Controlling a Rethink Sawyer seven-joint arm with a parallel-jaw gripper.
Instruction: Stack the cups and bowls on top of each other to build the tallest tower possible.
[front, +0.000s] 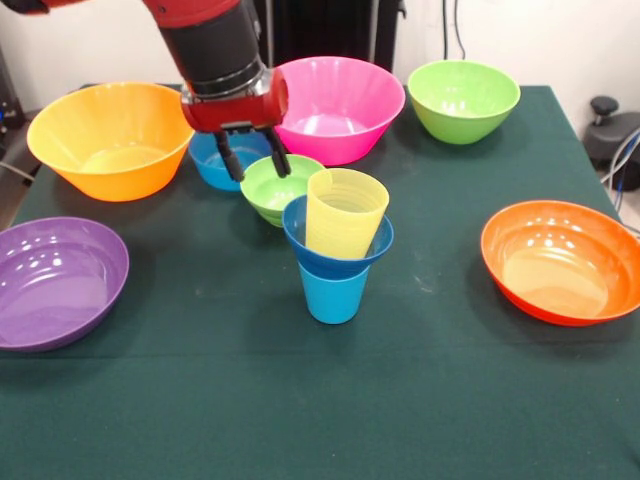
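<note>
Fingers (252, 157) apart, straddling far rim of small lime green bowl (275, 190); tower (338, 250) just beside.

The tool (253, 158) hides part of the small light blue bowl (212, 162) behind it.

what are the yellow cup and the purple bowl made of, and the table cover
Yellow cup: likely thin translucent plastic, since the ribbed walls let light through.
Purple bowl: glossy hard plastic, judging by the bright highlights inside.
Table cover: looks like matte dark green cloth or felt, with no shine.
</note>
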